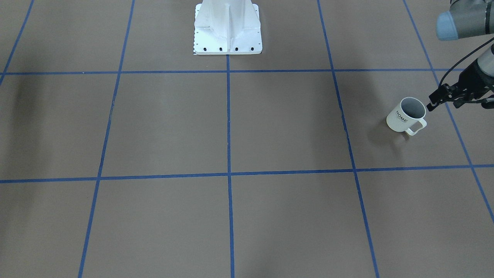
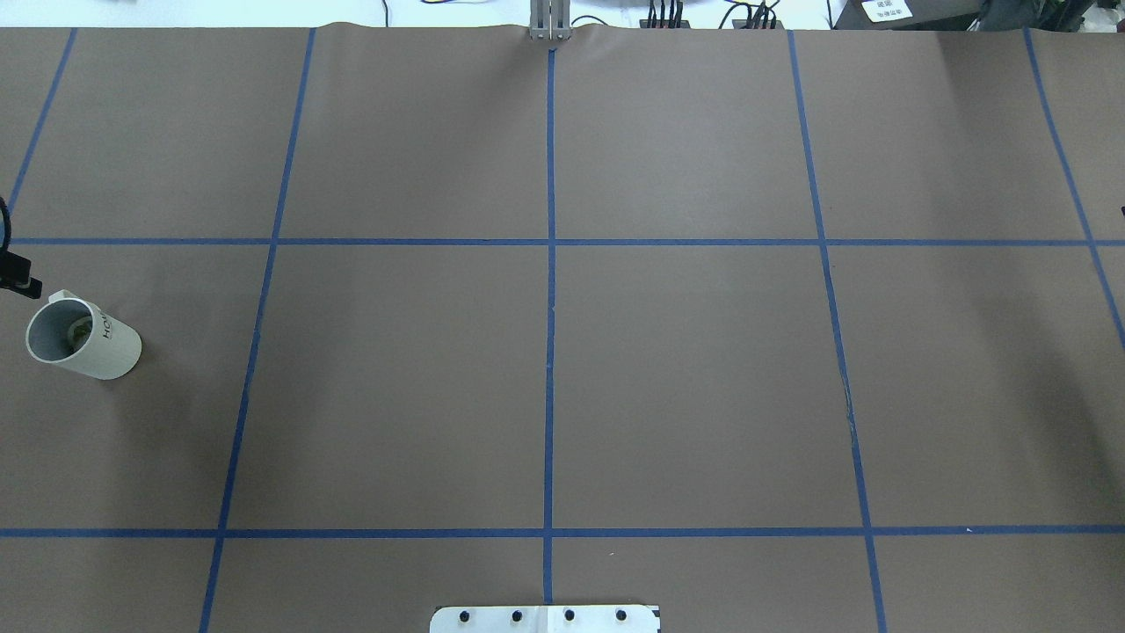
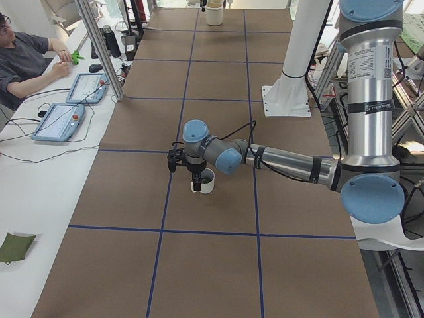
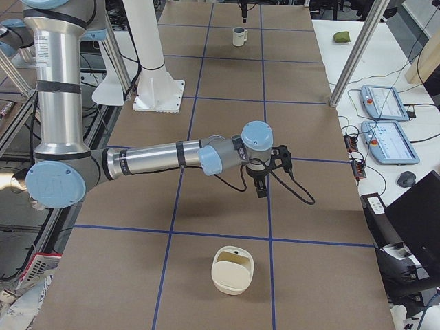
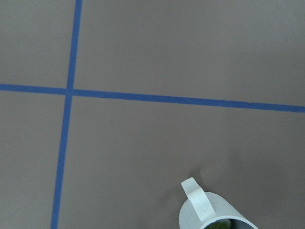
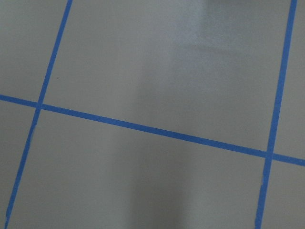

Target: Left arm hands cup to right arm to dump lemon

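The task is at its first step, the pickup. The white mug with grey inside and black "HOME" lettering, the cup (image 1: pixel 406 114), stands upright on the brown-papered table (image 1: pixel 270 127), close to the table's left end and about midway between the robot's edge and the operators' edge. The small yellow-green lemon (image 2: pixel 79 331) lies inside it.

The left gripper (image 1: pixel 431 105) hangs just beside the cup's rim, on the side toward the table's left end. It grasps nothing. Its fingers are spread wide, and the left wrist view shows only the cup's rim and squarish handle at its bottom edge.

The right gripper (image 4: pixel 261 189) hovers empty over the table near the right end, well apart from the cup. Its fingers cannot be judged from the side view.

Next, the left gripper likely has to centre on the cup's wall or handle, descend and close. It should then lift the cup level so the lemon stays inside.
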`<state>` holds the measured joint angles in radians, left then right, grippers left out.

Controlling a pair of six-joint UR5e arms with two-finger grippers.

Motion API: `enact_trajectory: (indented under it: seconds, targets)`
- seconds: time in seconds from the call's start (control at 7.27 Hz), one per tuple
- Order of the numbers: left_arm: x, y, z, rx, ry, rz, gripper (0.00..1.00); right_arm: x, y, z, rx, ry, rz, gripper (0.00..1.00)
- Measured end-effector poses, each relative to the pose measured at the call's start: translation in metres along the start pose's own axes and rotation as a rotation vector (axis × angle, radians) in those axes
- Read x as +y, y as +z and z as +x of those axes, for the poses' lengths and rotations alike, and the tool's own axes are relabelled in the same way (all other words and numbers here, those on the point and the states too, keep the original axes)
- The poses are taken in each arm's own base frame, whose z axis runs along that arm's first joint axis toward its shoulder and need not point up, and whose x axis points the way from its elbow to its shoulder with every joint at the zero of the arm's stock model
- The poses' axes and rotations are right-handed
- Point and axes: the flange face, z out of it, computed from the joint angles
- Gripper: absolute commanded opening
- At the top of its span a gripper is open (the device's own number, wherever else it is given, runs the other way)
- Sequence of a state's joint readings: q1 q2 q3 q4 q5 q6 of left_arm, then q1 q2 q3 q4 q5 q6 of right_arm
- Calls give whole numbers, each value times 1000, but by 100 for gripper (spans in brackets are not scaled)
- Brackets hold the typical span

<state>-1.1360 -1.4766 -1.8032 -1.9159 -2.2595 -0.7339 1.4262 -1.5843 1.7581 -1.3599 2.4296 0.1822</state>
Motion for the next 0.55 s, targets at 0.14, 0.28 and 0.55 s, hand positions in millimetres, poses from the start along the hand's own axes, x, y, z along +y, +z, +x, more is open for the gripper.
enact_trajectory:
  seconds: [0.14, 0.28, 0.55]
  targets:
    - [2, 8, 3, -4, 8, -10, 99, -2, 0, -3, -3, -5, 1, 100]
    - [4, 15, 6, -8, 17, -22, 97, -5, -1, -6, -6, -8, 2, 100]
    - [8, 31, 6, -19, 26, -50, 92, -8, -2, -9, -12, -13, 4, 100]
